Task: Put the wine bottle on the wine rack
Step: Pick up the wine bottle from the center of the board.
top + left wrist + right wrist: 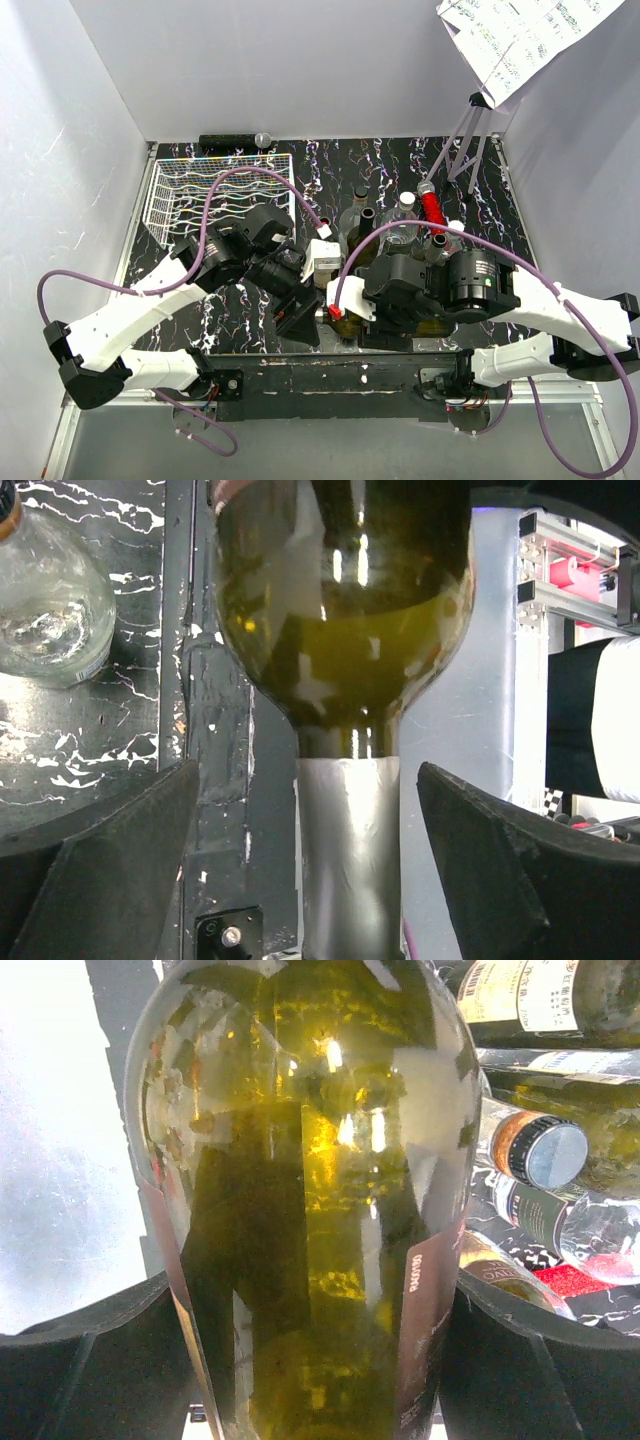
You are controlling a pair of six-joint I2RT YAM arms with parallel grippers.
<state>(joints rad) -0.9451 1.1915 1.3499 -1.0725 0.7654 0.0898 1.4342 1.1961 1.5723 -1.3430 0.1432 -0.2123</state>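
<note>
The wine bottle (310, 1210) is at the middle of the table's near edge, between the 2 arms and mostly hidden under them in the top view. Its long axis seems to run roughly along that edge, with the silver-foiled neck (345, 840) pointing at the left arm. The right gripper (310, 1380) is clamped on the green body, a finger pressed to each side. The left gripper (308, 780) meets the bottle end-on. Its fingers (110, 870) stand apart on either side of the neck, with a gap showing on both sides, so it grips nothing. The wine rack (170, 185) sits in the far-left corner, well apart from the bottle and on the left arm's side. The other bottles (380, 225) stand near the table's middle, beyond the grippers. The left arm is the nearer to the rack, so the move likely depends on its fingers closing squarely on that neck.
</note>
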